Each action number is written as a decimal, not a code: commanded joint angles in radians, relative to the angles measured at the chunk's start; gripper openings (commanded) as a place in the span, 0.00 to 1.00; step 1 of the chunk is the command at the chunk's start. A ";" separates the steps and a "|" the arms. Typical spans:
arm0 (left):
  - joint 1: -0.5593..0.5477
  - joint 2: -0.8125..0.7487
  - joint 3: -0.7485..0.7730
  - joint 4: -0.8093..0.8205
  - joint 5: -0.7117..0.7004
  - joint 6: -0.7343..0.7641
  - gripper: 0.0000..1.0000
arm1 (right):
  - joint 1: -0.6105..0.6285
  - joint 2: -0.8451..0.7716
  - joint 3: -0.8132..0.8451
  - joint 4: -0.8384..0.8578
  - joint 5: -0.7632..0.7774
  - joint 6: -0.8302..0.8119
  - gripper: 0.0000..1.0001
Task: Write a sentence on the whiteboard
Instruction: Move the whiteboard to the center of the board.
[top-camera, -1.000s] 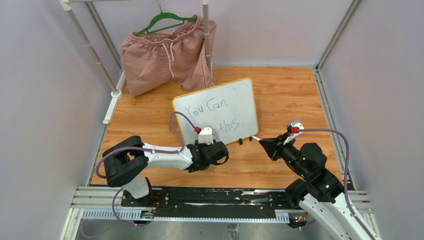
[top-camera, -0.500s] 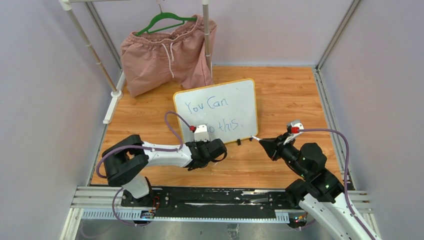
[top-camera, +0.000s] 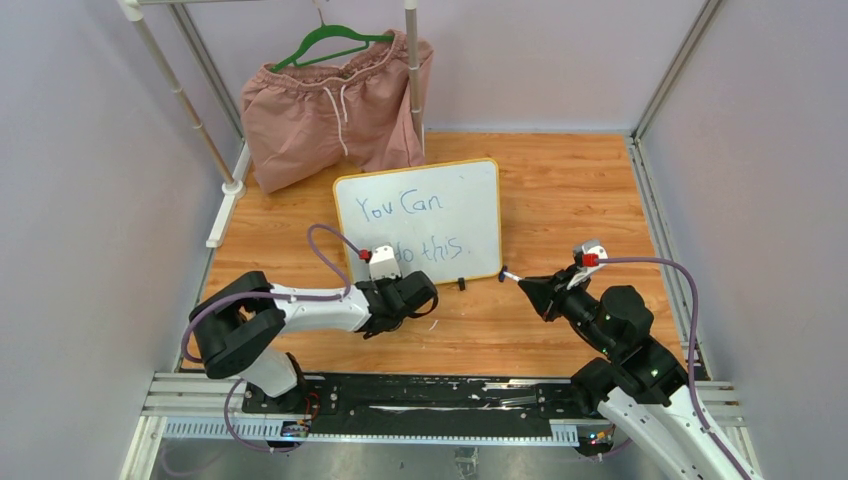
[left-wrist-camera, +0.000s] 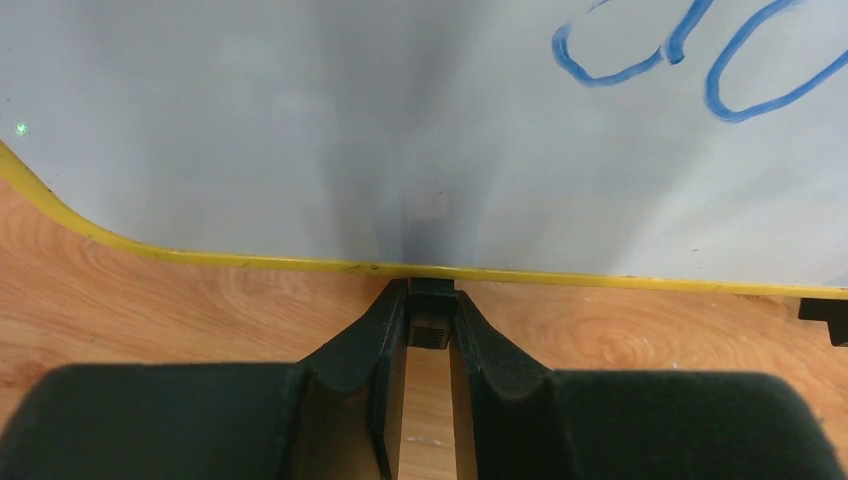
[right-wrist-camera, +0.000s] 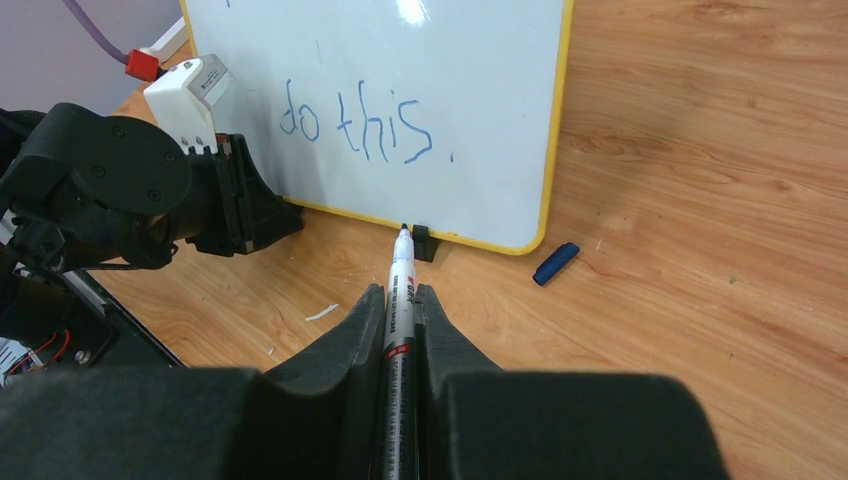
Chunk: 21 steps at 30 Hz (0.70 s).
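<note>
The whiteboard (top-camera: 450, 205), white with a yellow frame, stands on the wooden table, its face towards the arms. The sentence (top-camera: 410, 225) in blue reads "You Can do this." in two lines. My left gripper (top-camera: 402, 288) is at the board's bottom edge, shut on its left black foot (left-wrist-camera: 432, 322); the frame (left-wrist-camera: 250, 262) runs just above. My right gripper (top-camera: 530, 286) is shut on a white marker (right-wrist-camera: 400, 300), uncapped. The marker's tip points at the board's right foot (right-wrist-camera: 421, 243), well short of it and off the board's face (right-wrist-camera: 480, 90).
Pink shorts (top-camera: 335, 105) hang on a green hanger from a white rack (top-camera: 413, 70) at the back left; its base (top-camera: 222, 215) runs along the left edge. A blue marker cap (right-wrist-camera: 555, 263) lies on the wood by the board's lower right corner.
My left gripper has moved left with the board's foot in it, and the whiteboard has slid left and turned squarer to the arms. The right arm has not moved.
</note>
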 joint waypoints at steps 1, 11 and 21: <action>0.054 -0.025 -0.041 -0.016 -0.078 -0.048 0.00 | -0.013 -0.009 -0.007 -0.002 0.011 0.005 0.00; 0.135 -0.059 -0.090 0.006 -0.068 -0.024 0.00 | -0.013 -0.010 -0.006 -0.006 0.016 0.005 0.00; 0.136 -0.152 -0.170 0.058 0.011 0.068 0.15 | -0.013 -0.014 -0.010 0.000 0.019 0.004 0.00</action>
